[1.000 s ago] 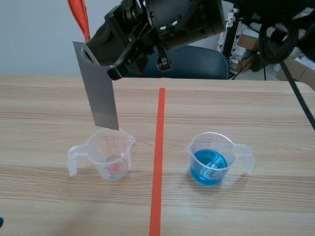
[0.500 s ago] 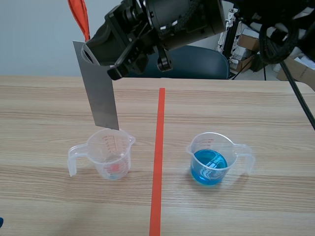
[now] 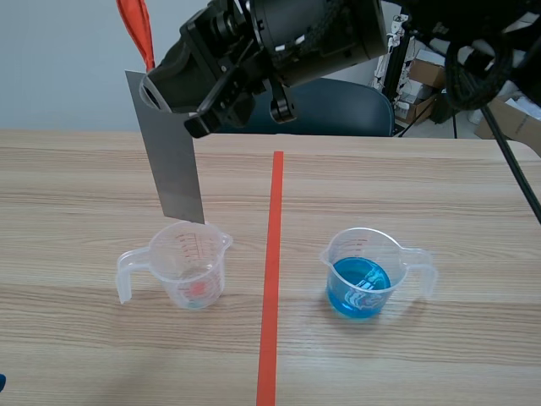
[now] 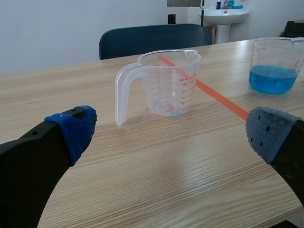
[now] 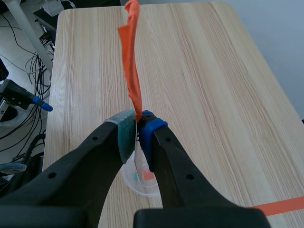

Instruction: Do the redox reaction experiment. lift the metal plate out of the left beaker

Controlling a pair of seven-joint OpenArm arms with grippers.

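The thin grey rectangular metal plate [image 3: 173, 161] clamped in the right pincer [image 5: 138, 129] looks smooth and matt; the crumpled orange strip [image 5: 131, 61] rising past its fingers looks like soft cloth; the clear plastic measuring beaker [image 3: 188, 264] under the pincer is glossy and smooth-walled; the pale wooden table [image 3: 84, 186] shows fine grain; the blue pads [image 4: 76, 128] of the left pincer [image 4: 170, 132] look dotted, rubbery.

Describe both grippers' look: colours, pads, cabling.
Left gripper: two thick black fingers, dotted pads, one bright blue, one duller grey-blue. Right gripper: same black fingers, one grey-green pad, one blue. Right arm: bulky black housing, black cables looped behind.
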